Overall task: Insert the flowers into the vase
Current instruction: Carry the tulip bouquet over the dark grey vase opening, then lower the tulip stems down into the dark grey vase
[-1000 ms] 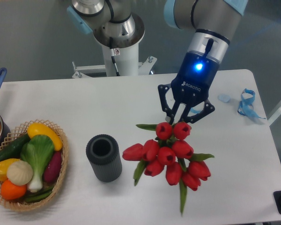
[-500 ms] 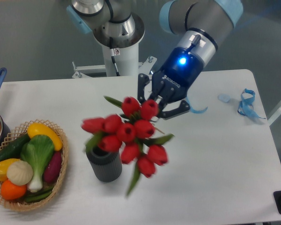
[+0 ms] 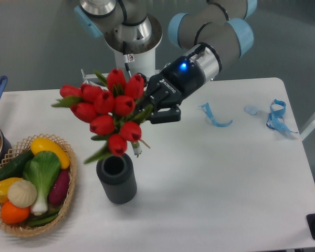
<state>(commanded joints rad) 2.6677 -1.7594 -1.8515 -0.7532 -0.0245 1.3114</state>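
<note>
Risk: stems miss the vase (image 3: 116,177) mouth.
Your gripper (image 3: 149,107) is clamped on the flowers (image 3: 109,110), bunch tilted, stem ends just above the rim; lowering now could tip the vase.

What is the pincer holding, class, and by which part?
The pincer holds the flowers by the stems, just behind the red heads, in the air above the vase.

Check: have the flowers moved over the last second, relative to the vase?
Yes. The flowers went from the air right of the vase up and left; they now hang above its mouth, held by the hand, tilted, not yet inserted.
</note>
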